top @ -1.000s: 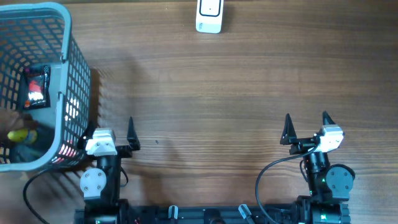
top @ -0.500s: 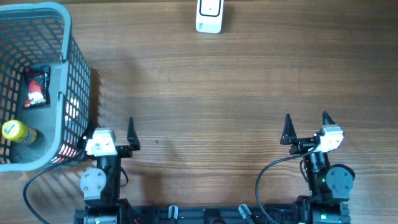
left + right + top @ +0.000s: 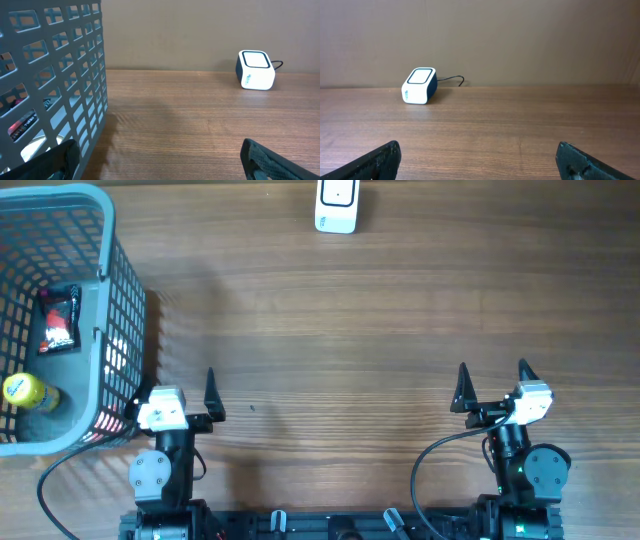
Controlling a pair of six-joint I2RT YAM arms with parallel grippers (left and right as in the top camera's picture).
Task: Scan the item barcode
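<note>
Both grippers are spread wide and hold nothing. The left gripper (image 3: pixel 180 385) sits just beside the basket, and the right gripper (image 3: pixel 493 375) is over bare wood. The table (image 3: pixel 330 310) is brown woodgrain. The grey lattice basket (image 3: pixel 105 240) at its left end holds the items. A careless reach over its tall wall could catch the rim and drag or tip it. The white scanner (image 3: pixel 336 205) stands at the far edge, well apart from the basket. The dark packet (image 3: pixel 58 320) looks glossy with red print, and no barcode is visible. The yellow-capped bottle (image 3: pixel 22 390) lies near it; being rounded, it would probably slip from a pinch.
</note>
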